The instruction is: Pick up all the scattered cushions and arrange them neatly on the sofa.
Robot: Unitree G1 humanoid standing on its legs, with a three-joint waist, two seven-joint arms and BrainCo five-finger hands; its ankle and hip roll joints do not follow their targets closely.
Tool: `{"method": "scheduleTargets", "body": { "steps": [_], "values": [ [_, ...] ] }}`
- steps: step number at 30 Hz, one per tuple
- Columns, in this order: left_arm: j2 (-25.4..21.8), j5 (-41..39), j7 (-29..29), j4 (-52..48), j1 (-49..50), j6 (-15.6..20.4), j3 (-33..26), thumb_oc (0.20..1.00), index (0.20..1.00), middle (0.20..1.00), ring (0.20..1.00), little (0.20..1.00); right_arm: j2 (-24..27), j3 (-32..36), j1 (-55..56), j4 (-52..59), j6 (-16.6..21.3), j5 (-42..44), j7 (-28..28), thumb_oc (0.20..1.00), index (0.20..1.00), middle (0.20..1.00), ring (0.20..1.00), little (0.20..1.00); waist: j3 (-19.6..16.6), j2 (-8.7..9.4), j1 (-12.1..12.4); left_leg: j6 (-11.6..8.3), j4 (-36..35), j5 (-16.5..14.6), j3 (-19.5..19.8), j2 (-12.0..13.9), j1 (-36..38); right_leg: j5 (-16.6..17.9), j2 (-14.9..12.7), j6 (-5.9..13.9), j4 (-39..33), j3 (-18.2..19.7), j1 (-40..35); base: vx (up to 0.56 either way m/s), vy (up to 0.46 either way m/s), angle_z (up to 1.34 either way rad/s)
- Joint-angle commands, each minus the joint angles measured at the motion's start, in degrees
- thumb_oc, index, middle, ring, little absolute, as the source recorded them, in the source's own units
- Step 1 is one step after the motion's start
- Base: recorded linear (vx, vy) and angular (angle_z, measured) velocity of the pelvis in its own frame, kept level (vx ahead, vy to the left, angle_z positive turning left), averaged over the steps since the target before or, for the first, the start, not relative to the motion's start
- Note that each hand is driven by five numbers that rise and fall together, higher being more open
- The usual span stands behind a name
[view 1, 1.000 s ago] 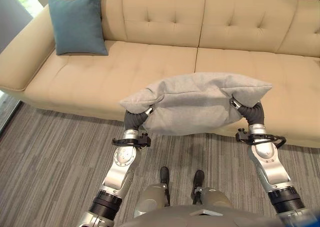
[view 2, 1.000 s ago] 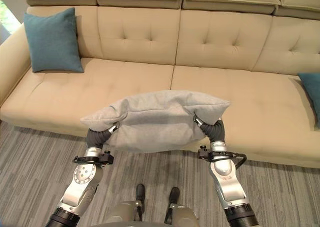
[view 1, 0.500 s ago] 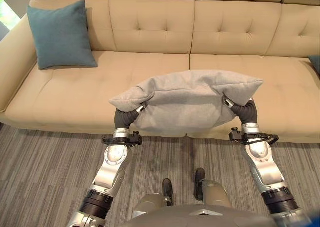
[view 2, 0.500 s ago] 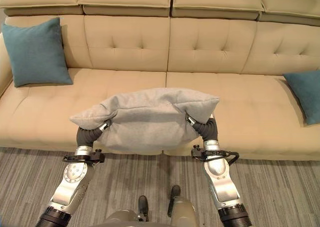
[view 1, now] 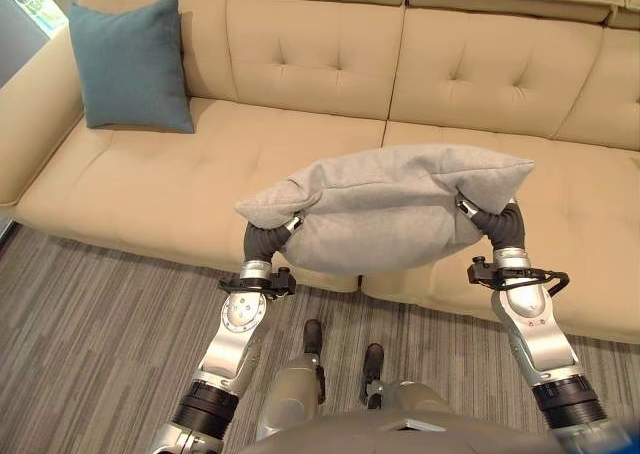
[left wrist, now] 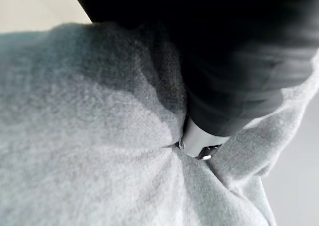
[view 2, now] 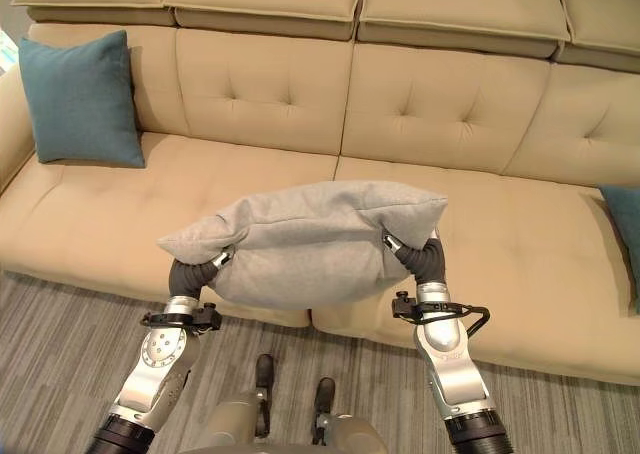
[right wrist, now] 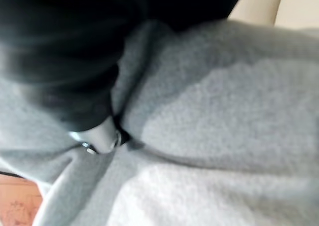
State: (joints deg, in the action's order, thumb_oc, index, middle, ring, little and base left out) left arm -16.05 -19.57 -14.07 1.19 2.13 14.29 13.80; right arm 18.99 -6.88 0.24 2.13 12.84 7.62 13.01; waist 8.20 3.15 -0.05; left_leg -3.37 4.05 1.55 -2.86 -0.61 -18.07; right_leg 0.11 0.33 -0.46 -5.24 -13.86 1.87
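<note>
Grey cushion (view 1: 385, 209) hangs in the air between both hands, just over the near edge of the beige sofa (view 1: 300, 64), about at the seam between the two seat pads. Left hand (view 1: 268, 239) is buried in the cushion's left end, right hand (view 1: 492, 222) in its right end; the fingers are sunk into the fabric in both wrist views, so I cannot tell how they are clenched.

Judgement: the step is carry-and-place. Keep both ends level, move it far toward the tufted backrest, stand it upright, and only then release.

Teal cushion (view 1: 128, 64) already leans against the backrest at the far left. Another teal cushion (view 2: 628, 239) shows at the right edge of the seat. Middle seat is bare, so nothing blocks the drop. Striped carpet (view 1: 90, 334) lies near.
</note>
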Motion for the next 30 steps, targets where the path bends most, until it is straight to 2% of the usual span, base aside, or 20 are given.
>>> {"method": "scheduleTargets", "body": {
  "steps": [1,3,5,6,7,9,11,14,15,17,18,21,22,23,25,28,30],
  "values": [
    [-1.92,-0.44,0.8,-4.64,-1.3,4.89,-1.07,0.2,0.2,0.2,0.2,0.2,-0.29,1.92,-2.1,5.28,5.59,0.64,-0.06,0.2,0.2,0.2,0.2,0.2,-5.86,-0.2,0.72,-0.3,0.2,-1.0,-1.0,0.32,4.85,-3.55,-3.74,8.06,3.82,2.48,-1.71,0.16,0.122,-0.42],
    [-2.59,-0.26,0.96,-5.3,-0.7,4.62,-1.29,0.2,0.2,0.2,0.2,0.2,-0.89,1.75,-1.87,5.71,5.4,0.37,-0.53,0.2,0.2,0.2,0.2,0.2,-6.41,0.24,1.04,0.52,-0.13,-1.98,-1.52,-0.03,6.97,-4.47,-4.96,8.43,6.0,3.16,-2.22,0.21,0.219,-0.44],
    [-3.44,-0.11,1.04,-5.92,-0.73,4.48,-1.57,0.2,0.2,0.2,0.2,0.2,-1.78,1.81,-1.88,6.23,5.38,0.31,-1.25,0.2,0.2,0.2,0.2,0.2,-5.97,0.24,1.09,1.79,0.5,-3.48,-2.15,-0.36,8.3,-4.27,-6.81,9.42,11.76,3.94,-0.62,0.13,0.265,-0.16],
    [-4.47,0.1,0.5,-6.57,-1.08,4.72,-2.12,0.2,0.2,0.2,0.2,0.2,-2.56,1.29,-3.03,6.58,5.66,0.39,-1.41,0.2,0.2,0.2,0.2,0.2,-4.38,-0.72,0.53,3.24,0.97,-4.14,-2.64,-0.07,9.07,-2.55,-7.58,10.25,21.13,5.29,4.94,0.01,0.225,-0.16],
    [-4.54,0.34,0.15,-6.65,-1.33,4.84,-2.21,0.2,0.2,0.2,0.2,0.2,-2.98,0.93,-3.3,6.67,5.88,0.4,-1.37,0.2,0.2,0.2,0.2,0.2,-3.97,-1.12,0.38,3.53,1.15,-4.44,-2.83,0.06,9.25,-2.19,-7.69,10.3,23.47,5.42,6.88,0.01,0.209,-0.22],
    [-4.55,0.64,-0.13,-6.57,-1.52,4.98,-2.25,0.2,0.2,0.2,0.2,0.2,-3.21,0.65,-3.54,6.64,5.9,0.4,-1.36,0.2,0.2,0.2,0.2,0.2,-4.01,-1.16,0.34,3.65,1.14,-4.85,-3.05,0.0,9.69,-2.52,-7.95,10.06,23.0,5.34,7.54,0.06,0.059,-0.23],
    [-4.18,0.57,-0.1,-6.5,-1.19,5.04,-1.97,0.2,0.2,0.2,0.2,0.2,-2.85,-0.17,-4.28,6.11,5.89,0.66,-1.53,0.2,0.2,0.2,0.2,0.2,-4.54,-1.12,-0.01,3.78,-0.07,-5.46,-3.59,-0.52,11.59,-1.65,-7.1,9.42,17.09,3.37,9.11,0.16,0.037,-0.18],
    [-4.02,0.7,-0.26,-6.22,-1.63,5.45,-2.19,0.2,0.2,0.2,0.2,0.2,-2.74,-0.69,-4.7,5.67,5.83,0.76,-1.43,0.2,0.2,0.2,0.2,0.2,-4.51,-0.73,-0.22,3.61,-0.51,-6.11,-3.56,-0.91,12.62,-0.13,-6.59,9.84,11.97,1.3,9.51,0.13,-0.051,-0.44],
    [-3.38,0.96,0.16,-6.15,-1.88,5.73,-1.74,0.2,0.2,0.2,0.2,0.2,-2.59,-0.23,-4.32,5.71,6.04,0.19,-1.22,0.2,0.2,0.2,0.2,0.2,-4.83,-0.16,-0.36,3.13,-0.46,-6.65,-3.34,-1.25,12.99,0.46,-5.94,9.99,8.64,2.23,7.61,0.15,-0.141,-0.04],
    [-3.25,0.9,0.16,-6.04,-1.98,5.89,-1.76,0.2,0.2,0.2,0.2,0.2,-2.29,-0.06,-4.44,5.64,6.16,0.0,-0.92,0.2,0.2,0.2,0.2,0.2,-5.1,-0.12,-0.29,2.78,-0.58,-6.72,-3.33,-1.14,13.08,0.95,-5.76,9.98,7.49,2.25,7.21,0.12,-0.134,0.16],
    [-2.79,0.68,0.47,-6.05,-2.68,5.82,-1.31,0.2,0.2,0.2,0.2,0.2,-1.82,0.95,-3.87,5.75,6.16,0.04,-0.29,0.2,0.2,0.2,0.2,0.2,-5.33,0.25,-0.74,1.43,1.59,-7.54,-2.52,-0.78,12.37,1.06,-5.48,9.53,5.02,2.08,5.26,0.1,-0.156,0.22],
    [-2.44,-0.2,0.68,-5.93,-3.35,5.77,-0.93,0.2,0.2,0.2,0.2,0.2,-0.32,1.42,-3.55,5.83,5.79,0.38,-0.02,0.2,0.2,0.2,0.2,0.2,-4.69,0.61,-0.79,0.18,8.7,-8.8,-0.76,-0.17,8.87,0.83,-5.74,8.57,3.44,1.3,2.98,0.08,-0.088,0.83],
    [-2.49,-0.36,0.74,-6.13,-3.42,5.76,-1.07,0.2,0.2,0.2,0.2,0.2,-0.08,1.47,-3.4,5.9,5.74,0.43,-0.18,0.2,0.2,0.2,0.2,0.2,-4.65,0.6,-0.8,0.02,9.11,-8.79,-0.15,0.26,8.25,0.62,-5.72,8.56,3.16,1.35,2.51,0.07,0.033,0.41],
    [-2.23,-0.43,0.79,-6.41,-3.26,5.56,-0.92,0.2,0.2,0.2,0.2,0.2,0.18,1.76,-3.15,5.84,5.65,0.53,-0.2,0.2,0.2,0.2,0.2,0.2,-4.68,0.5,-1.02,-0.34,8.1,-7.79,-0.26,1.84,7.38,0.31,-5.9,8.71,2.9,0.91,2.08,0.06,0.069,0.03],
    [-2.32,-0.09,0.49,-6.29,-3.64,5.37,-0.7,0.2,0.2,0.2,0.2,0.2,0.24,1.9,-3.08,5.81,5.65,0.62,0.1,0.2,0.2,0.2,0.2,0.2,-4.89,0.66,-1.04,-0.79,5.72,-6.06,-0.71,3.06,6.87,0.12,-5.89,8.86,2.87,0.94,2.06,0.06,0.073,-0.03],
    [-2.35,0.43,0.19,-6.67,-3.92,5.26,-0.4,0.2,0.2,0.2,0.2,0.2,0.25,2.02,-2.88,5.5,5.43,0.57,0.31,0.2,0.2,0.2,0.2,0.2,-4.95,0.19,-0.64,-1.3,2.2,-4.17,1.91,3.39,6.2,-0.64,-5.65,8.86,3.09,1.44,1.72,0.11,0.134,-0.15],
    [-2.45,0.55,0.59,-6.79,-3.32,5.16,-0.15,0.2,0.2,0.2,0.2,0.2,0.16,2.4,-2.35,5.57,5.16,0.1,0.26,0.2,0.2,0.2,0.2,0.2,-5.6,-0.35,-1.08,-1.22,0.04,-3.58,1.58,3.24,8.03,-0.81,-6.15,9.06,3.18,1.38,1.25,0.15,0.215,-0.4]
  ]
}}
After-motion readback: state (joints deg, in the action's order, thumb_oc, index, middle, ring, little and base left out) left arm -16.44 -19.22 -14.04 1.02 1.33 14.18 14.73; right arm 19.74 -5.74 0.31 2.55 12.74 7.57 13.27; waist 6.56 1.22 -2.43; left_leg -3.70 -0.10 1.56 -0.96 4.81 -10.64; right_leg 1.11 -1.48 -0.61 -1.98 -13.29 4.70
